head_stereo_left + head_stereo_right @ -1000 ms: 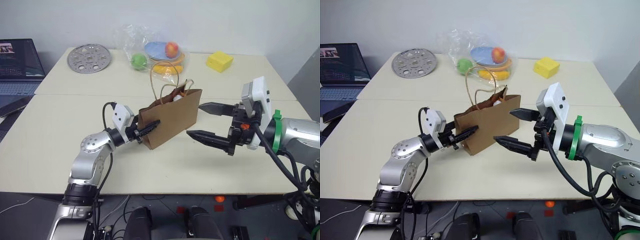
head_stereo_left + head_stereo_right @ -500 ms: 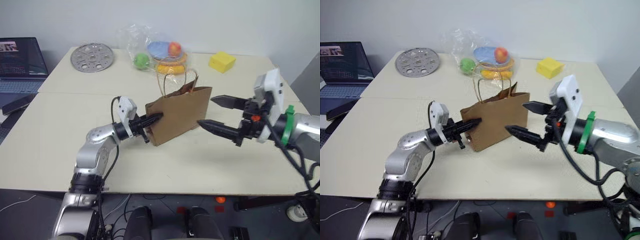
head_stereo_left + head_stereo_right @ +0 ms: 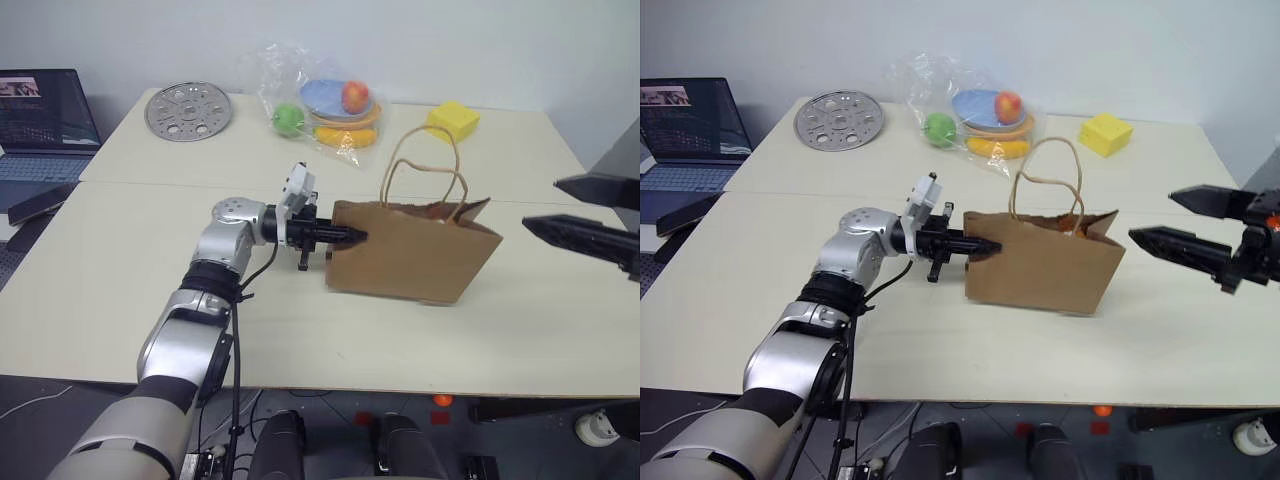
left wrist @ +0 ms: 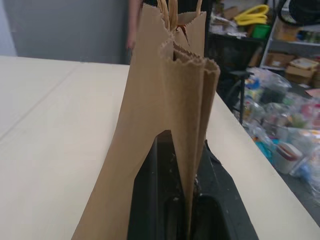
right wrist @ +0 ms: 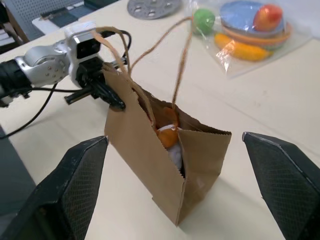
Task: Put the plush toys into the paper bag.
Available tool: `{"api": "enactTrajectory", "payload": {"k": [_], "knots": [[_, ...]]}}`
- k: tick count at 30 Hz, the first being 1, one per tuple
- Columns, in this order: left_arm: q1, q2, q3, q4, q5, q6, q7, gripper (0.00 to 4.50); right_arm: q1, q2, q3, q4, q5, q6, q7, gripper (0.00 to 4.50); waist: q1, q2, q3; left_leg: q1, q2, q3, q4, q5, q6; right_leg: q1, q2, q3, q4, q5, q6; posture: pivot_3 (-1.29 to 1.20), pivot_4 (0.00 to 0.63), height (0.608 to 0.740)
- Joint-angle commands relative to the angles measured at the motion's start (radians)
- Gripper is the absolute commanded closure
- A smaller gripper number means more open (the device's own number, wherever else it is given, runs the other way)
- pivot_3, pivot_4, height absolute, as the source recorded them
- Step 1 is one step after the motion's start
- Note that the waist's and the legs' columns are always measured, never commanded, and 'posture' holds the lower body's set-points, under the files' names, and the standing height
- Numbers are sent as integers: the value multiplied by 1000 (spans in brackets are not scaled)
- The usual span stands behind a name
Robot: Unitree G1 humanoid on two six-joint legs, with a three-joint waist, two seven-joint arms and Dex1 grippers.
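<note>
The bag [image 3: 415, 262] stands upright on the table [image 3: 120, 270], near its middle, with its cord handles [image 3: 425, 165] looping up above the open mouth. The left gripper [image 3: 345, 237] points level across the table toward the robot's right and is clamped on the bag's near end: in the left wrist view the pleated paper edge [image 4: 182, 125] runs down between the two black fingers [image 4: 150, 200], pinched tight. The right gripper [image 3: 1185, 225] sits off the bag's other end, well apart from it, its two fingers spread wide with nothing between them; in the right wrist view both fingers [image 5: 75, 185] flank the bag without touching it. Looking into the mouth from that view, the toys [image 5: 167, 137] are inside: an orange shape lies against a white one, low between the paper walls, mostly hidden by the folded side. At the far edge of the table lie a round perforated metal disc [image 3: 188, 110], a clear plastic wrap holding fruit and plates [image 3: 325, 105], and a yellow block [image 3: 453, 120]. A laptop [image 3: 45, 120] sits open beyond the table's left edge
</note>
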Motion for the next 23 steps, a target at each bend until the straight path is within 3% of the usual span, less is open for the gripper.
{"api": "enactTrajectory", "payload": {"k": [1, 4, 7, 12, 16, 23], "knots": [[-37, -7, 29, 59, 25, -78, -1, 4250, 20, -1, -48, -16, 9, -23, 10, 0, 0, 0, 0, 0, 0, 0, 0, 0, 0, 0, 0, 0, 0, 0, 1, 0, 150, 740], [-37, 18, 52, 29, 12, -51, -27, 3623, 27, -2, -8, -13, -24, -53, 43, 0, 0, 0, 0, 0, 0, -1, 1, 0, 0, 0, 0, 0, 0, 0, 1, 0, 150, 740], [-21, 78, 76, -80, -11, 24, -32, 2717, 23, 8, 33, 9, -62, -90, 71, 0, -3, 0, 0, 0, 0, 0, 2, 0, 0, 0, 0, 1, 0, 0, 0, 0, 150, 740], [59, 235, 135, -342, -64, 226, 9, 1292, 110, 43, 40, 16, -202, -143, 163, 0, -6, 0, 0, 0, 0, -1, 1, 0, 0, 0, 0, 0, 1, 1, 2, 0, 150, 740], [162, 386, 184, -543, 12, 300, 208, 111, 264, 109, 34, 57, -436, -273, 236, 0, -3, 1, 0, 0, 0, -1, 1, 0, 0, 1, 0, -1, 1, 1, 3, 0, 150, 740], [332, 446, 251, -725, -1, 348, 372, 111, 297, 219, 145, 126, -672, -503, 271, 0, 3, 1, -1, 1, -2, 0, 4, 1, 0, 2, -1, 0, 1, 1, 2, 0, 150, 740]]}}
